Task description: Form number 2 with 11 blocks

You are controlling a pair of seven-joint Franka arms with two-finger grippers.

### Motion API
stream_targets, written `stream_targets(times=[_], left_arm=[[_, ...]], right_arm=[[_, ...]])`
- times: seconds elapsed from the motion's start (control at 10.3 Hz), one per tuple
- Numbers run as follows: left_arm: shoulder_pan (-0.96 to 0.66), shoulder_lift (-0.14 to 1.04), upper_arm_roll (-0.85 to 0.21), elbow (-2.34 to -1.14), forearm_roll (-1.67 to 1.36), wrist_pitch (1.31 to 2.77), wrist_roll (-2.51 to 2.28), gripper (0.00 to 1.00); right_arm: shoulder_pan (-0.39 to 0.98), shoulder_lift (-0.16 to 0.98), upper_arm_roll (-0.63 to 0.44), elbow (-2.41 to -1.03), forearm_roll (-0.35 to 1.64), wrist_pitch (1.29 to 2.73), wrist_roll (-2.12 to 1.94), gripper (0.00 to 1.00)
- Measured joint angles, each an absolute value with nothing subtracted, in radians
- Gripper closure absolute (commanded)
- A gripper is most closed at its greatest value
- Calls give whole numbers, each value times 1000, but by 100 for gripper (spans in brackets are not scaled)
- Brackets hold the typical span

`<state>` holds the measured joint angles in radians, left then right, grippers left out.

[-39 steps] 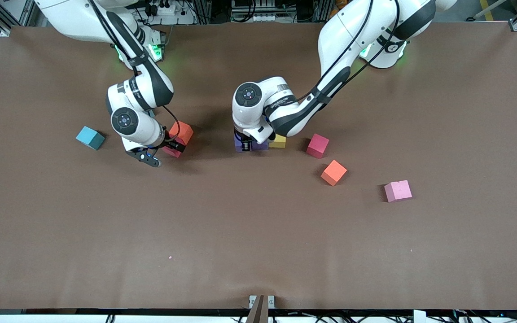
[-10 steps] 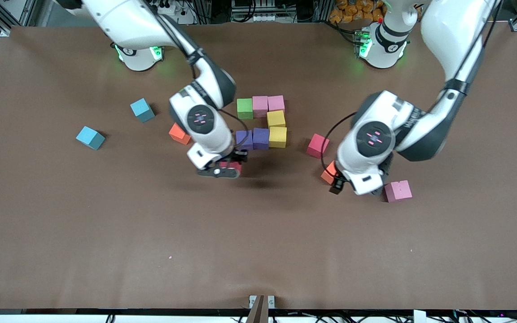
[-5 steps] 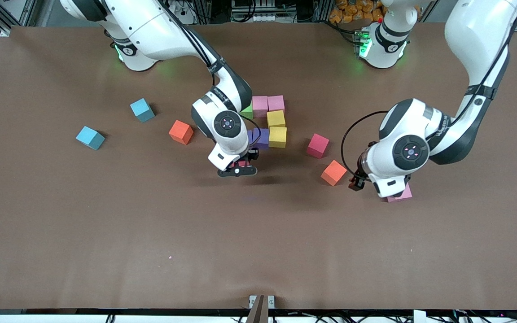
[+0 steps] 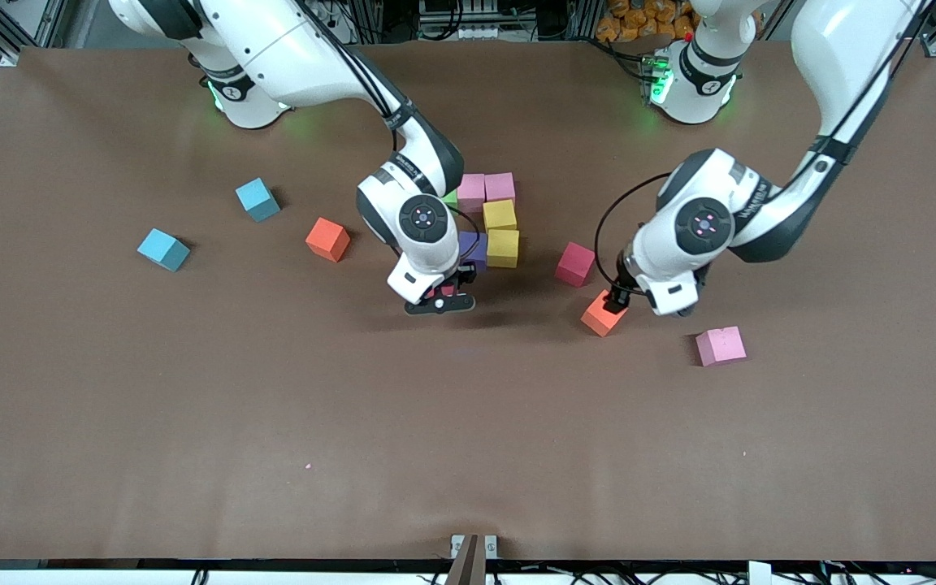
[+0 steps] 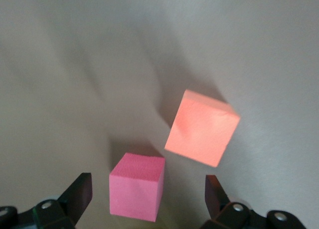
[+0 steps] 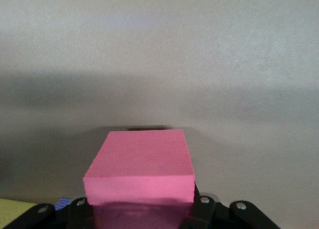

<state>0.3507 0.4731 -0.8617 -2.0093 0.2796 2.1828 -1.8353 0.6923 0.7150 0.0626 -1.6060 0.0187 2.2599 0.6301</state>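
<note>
Though matte foam, red cube (image 6: 139, 171) sharp-edged.

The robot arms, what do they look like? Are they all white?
Mostly white, with rounded shells and black bands at the joints. Each wrist has a round dark cap with tiny pink lights, and thin black cables run along the arms. The left gripper and right gripper are black, with silver screws. Both bases glow green.

Brown table (image 4: 192, 422) w/ scattered coloured cubes (image 4: 329, 240).
</note>
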Motion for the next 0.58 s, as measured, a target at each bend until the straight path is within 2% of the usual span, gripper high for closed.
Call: stream_targets(times=[0.58], left_arm=[[281, 490, -860, -2079, 281, 2264, -1935, 0]], right_arm=[[700, 736, 62, -1605, 19, 2298, 636, 63]])
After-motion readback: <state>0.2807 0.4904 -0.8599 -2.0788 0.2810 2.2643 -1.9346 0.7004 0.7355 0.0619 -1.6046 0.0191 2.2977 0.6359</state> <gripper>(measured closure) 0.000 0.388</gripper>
